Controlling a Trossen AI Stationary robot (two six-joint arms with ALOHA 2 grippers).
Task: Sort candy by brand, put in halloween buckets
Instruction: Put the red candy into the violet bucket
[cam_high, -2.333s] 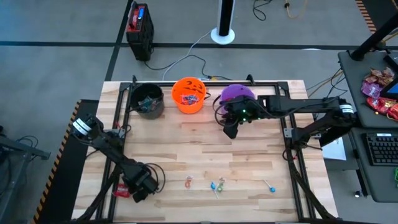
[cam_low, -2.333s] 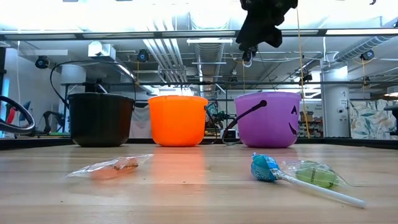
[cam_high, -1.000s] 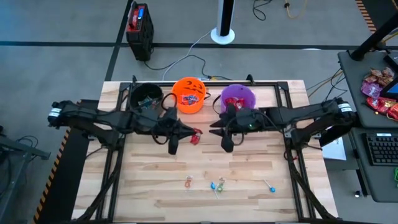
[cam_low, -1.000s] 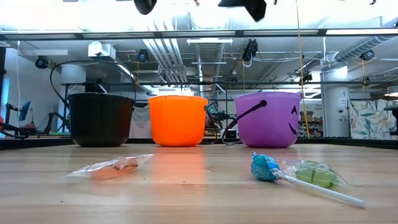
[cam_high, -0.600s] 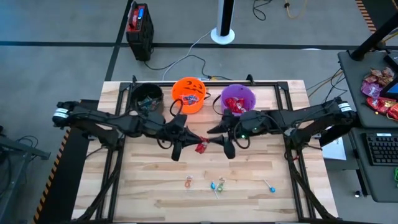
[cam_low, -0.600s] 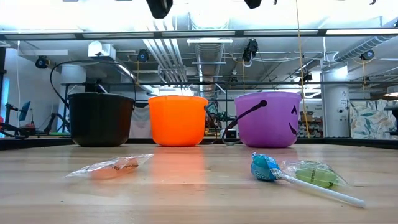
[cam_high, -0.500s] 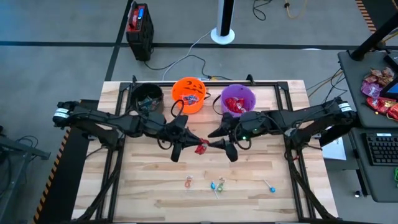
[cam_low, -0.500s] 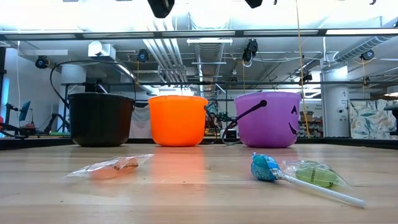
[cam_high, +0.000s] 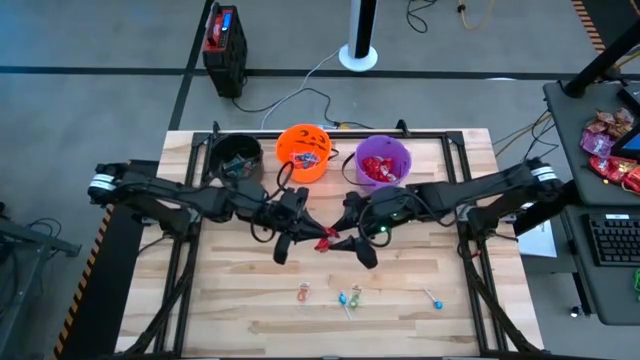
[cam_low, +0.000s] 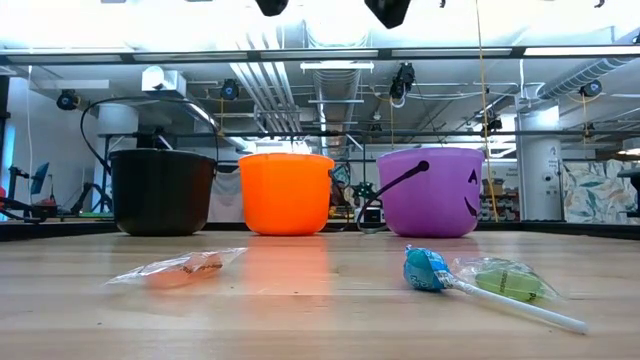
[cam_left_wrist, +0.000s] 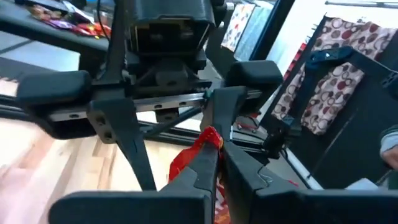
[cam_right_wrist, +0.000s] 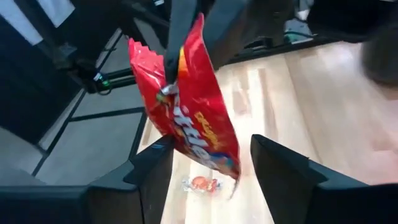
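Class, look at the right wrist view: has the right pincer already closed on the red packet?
No: the right pincer stands open, a finger on each side of the red packet, which hangs from the left pincer.

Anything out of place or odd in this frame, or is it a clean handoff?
Nothing spilled or damaged. The left gripper pinches a red candy packet by its top edge above mid-table; the open right gripper straddles its lower end. The three buckets stand upright.
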